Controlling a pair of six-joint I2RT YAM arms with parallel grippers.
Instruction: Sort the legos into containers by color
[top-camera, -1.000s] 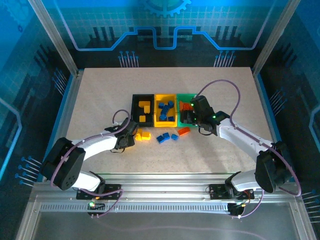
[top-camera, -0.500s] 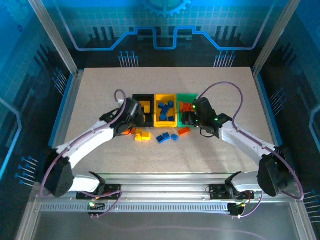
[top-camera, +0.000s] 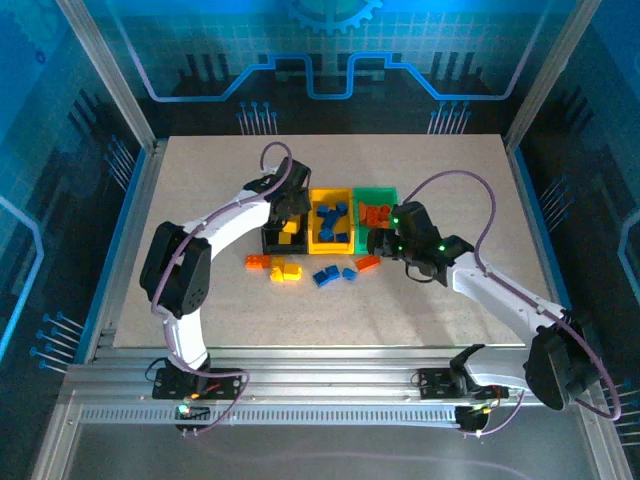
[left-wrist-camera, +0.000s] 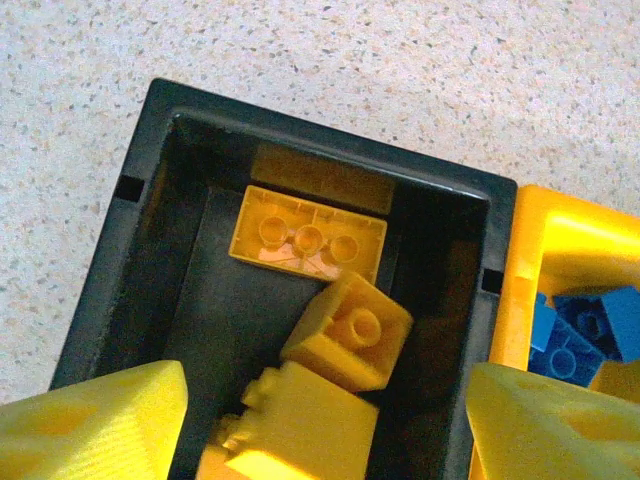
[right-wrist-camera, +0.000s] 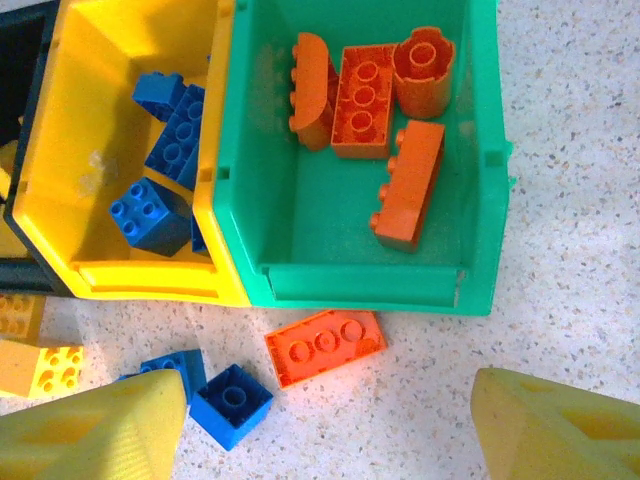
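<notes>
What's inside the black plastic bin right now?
At least four yellow studded plastic bricks lie in the black rectangular plastic bin, two with their hollow undersides showing. The bin's far end is under the fingers of the open left claw.

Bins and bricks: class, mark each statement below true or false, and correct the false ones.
1. The black bin holds yellow bricks. True.
2. The yellow bin holds blue bricks. True.
3. An orange brick lies on the table just outside the green bin. True.
4. The green bin holds blue bricks. False: it holds orange bricks.
5. The left tool is over the yellow bin. False: it is over the black bin, open.
6. Every brick is in a bin. False: several lie on the table.
</notes>
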